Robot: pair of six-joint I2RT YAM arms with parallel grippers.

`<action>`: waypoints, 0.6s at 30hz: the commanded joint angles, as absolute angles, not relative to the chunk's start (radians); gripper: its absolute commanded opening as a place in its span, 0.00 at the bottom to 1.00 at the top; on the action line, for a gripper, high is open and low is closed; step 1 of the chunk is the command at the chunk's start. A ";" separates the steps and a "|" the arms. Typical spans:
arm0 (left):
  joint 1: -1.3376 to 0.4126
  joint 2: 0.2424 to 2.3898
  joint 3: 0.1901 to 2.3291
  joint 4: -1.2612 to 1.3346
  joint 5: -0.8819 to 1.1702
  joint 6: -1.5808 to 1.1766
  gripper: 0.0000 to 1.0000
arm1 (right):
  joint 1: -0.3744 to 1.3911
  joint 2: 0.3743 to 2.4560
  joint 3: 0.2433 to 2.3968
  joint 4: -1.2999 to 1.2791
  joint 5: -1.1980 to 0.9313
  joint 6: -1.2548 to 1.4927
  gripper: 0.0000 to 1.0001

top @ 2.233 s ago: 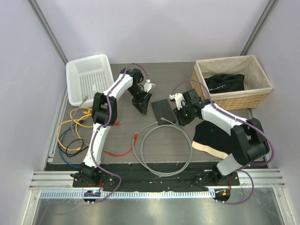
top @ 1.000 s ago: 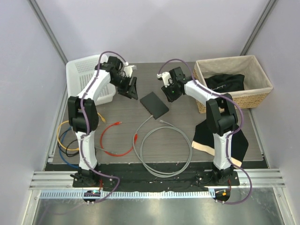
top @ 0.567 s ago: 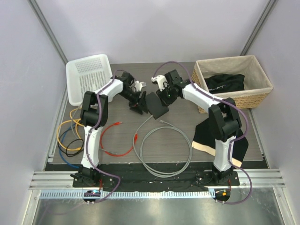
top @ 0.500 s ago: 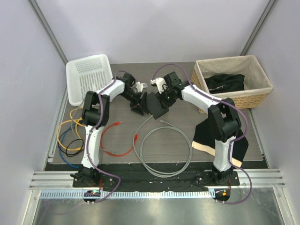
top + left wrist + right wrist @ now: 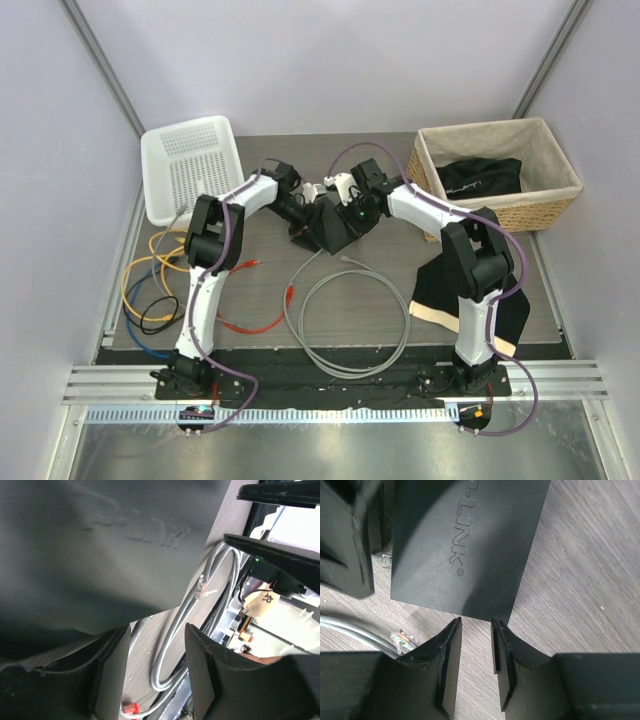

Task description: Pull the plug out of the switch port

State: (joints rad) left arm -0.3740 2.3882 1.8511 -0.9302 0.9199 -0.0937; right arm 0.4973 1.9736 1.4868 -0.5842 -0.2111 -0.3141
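Observation:
The switch [image 5: 331, 228] is a flat matte-black box lying mid-table; its lettered top fills the left wrist view [image 5: 100, 545] and the right wrist view [image 5: 465, 540]. My left gripper [image 5: 301, 214] is at its left edge, open, fingertips [image 5: 199, 645] on either side of a grey cable [image 5: 172, 640] that runs up to the switch's edge. A small clear bit, perhaps the plug [image 5: 384, 556], shows at that edge. My right gripper [image 5: 350, 206] is open and empty [image 5: 475, 624], tips just short of the switch's near edge.
The grey cable's coil [image 5: 345, 320] lies in front, with a loose clear plug end [image 5: 346, 258] nearby. A red cable [image 5: 250, 315] and coloured cables [image 5: 155, 285] lie at left. White basket [image 5: 190, 165] at back left, wicker basket [image 5: 495, 175] at back right, knit cloth [image 5: 470, 290] to the right.
The right arm has moved left and back, and both arms now meet at the switch from either side. The left jaws have widened slightly. The switch has shifted back and left, and turned.

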 commanded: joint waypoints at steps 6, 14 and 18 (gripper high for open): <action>-0.407 2.425 1.859 -0.873 0.891 -0.074 0.48 | 0.497 1.956 1.394 -0.571 -0.258 -0.259 0.38; -0.397 2.290 1.535 -0.448 0.825 -0.305 0.47 | 0.499 1.934 1.295 -0.571 -0.268 -0.218 0.38; -0.397 2.290 1.474 -0.336 0.816 -0.386 0.47 | 0.499 1.944 1.290 -0.574 -0.273 -0.206 0.38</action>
State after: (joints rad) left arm -0.3885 2.2562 1.5463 -0.5251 0.9550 -0.2970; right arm 0.4957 1.9469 1.3182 -0.5426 -0.2516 -0.2382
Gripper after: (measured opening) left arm 0.465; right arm 0.377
